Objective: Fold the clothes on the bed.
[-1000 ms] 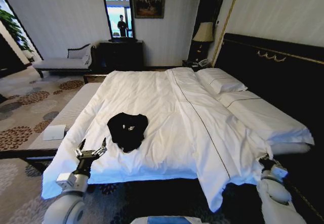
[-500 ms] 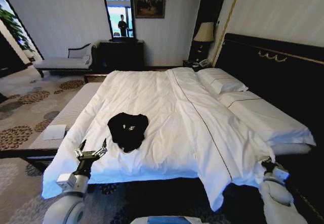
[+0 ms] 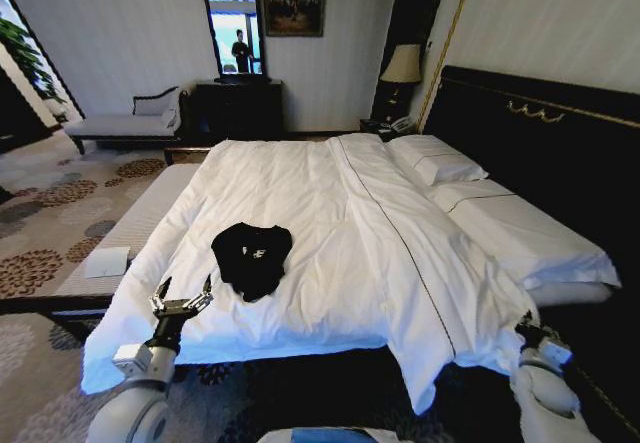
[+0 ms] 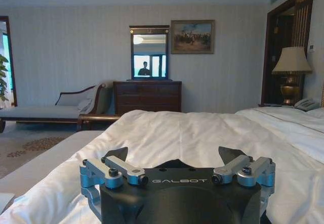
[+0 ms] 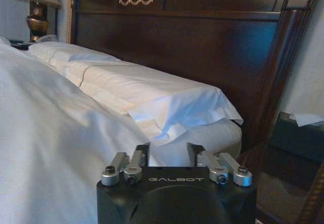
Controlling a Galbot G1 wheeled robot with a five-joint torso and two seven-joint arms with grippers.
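while the black t-shirt (image 3: pixel 251 256) lies crumpled on the bed (image 3: pixel 330 233) near its foot edge, the left gripper (image 3: pixel 181 296) hovers beside it, jaws spread; the right gripper (image 5: pixel 168 155) is opening and moving near the headboard (image 5: pixel 202 42), jaws apart.

The bed (image 3: pixel 340 223) takes up most of the middle of the head view, white duvet all over with a thin dark seam running from upper middle down to lower right. Dark wooden headboard (image 3: pixel 540 133) with gold trim sits along the right side, white pillows (image 3: pixel 440 168) lined up against it. Lying crumpled on the duvet, left of center, is the black T-shirt (image 3: pixel 250 256), small white lettering just visible.
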